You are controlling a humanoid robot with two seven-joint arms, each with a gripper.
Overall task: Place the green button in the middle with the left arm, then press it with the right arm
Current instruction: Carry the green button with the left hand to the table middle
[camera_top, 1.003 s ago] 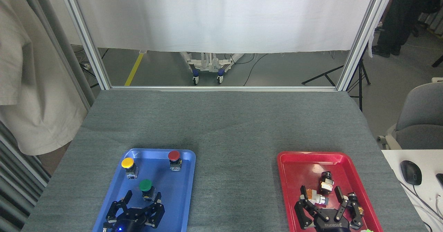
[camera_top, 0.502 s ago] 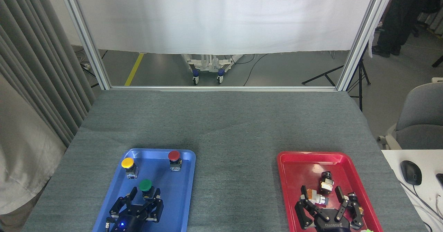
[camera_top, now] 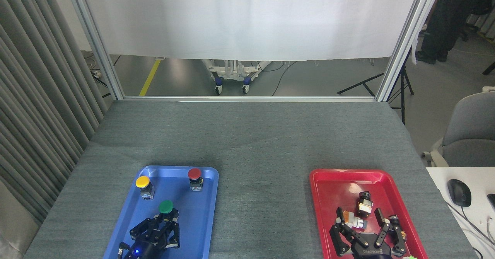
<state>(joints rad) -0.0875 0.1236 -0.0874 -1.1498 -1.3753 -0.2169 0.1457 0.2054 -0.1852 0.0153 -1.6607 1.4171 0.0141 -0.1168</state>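
Grey felt cloth covers the table, its middle bare between the blue tray and the red tray. My left claw is clenched around the green button in the blue tray. My right claw hangs spread over the red tray.

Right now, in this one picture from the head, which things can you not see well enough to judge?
- Green button, head view: its switch block is hidden by the left gripper; a firm hold cannot be confirmed.
- Small parts in the red tray: partly covered by the right gripper, too small to name.
- Both arms: cut off by the bottom edge.
- Person, top right: cut off by the frame.
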